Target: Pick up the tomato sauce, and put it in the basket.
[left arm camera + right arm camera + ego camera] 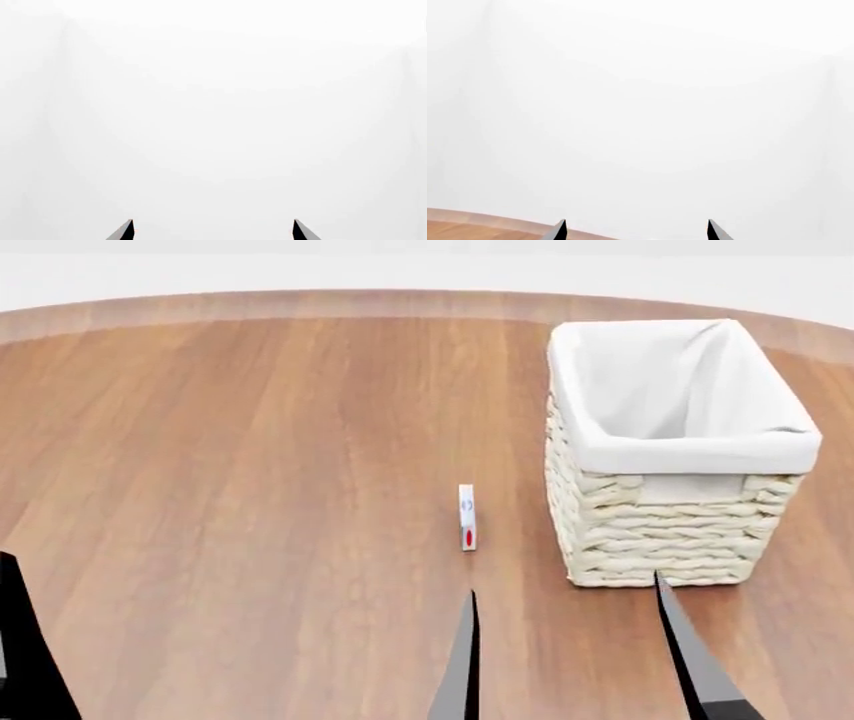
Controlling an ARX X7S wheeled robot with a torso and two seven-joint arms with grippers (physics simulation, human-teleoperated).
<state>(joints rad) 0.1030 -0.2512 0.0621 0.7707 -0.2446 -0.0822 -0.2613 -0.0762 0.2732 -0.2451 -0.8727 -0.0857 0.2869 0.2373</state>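
Observation:
The basket [674,440], cream woven rope with a white cloth lining, stands on the wooden table at the right in the head view. The tomato sauce can is not in view. My right gripper [565,585] is open and empty, its two dark fingers pointing forward just in front of the basket's near-left side. In the right wrist view the gripper [636,222] shows only its spread tips against white. My left gripper [213,222] is open and empty in the left wrist view; in the head view only one dark finger [16,640] shows at the lower left.
A small narrow white thing with a blue and a red mark [467,517] lies flat on the table [240,490], just left of the basket. The table's curved far edge runs across the back. A strip of table edge [467,222] shows in the right wrist view.

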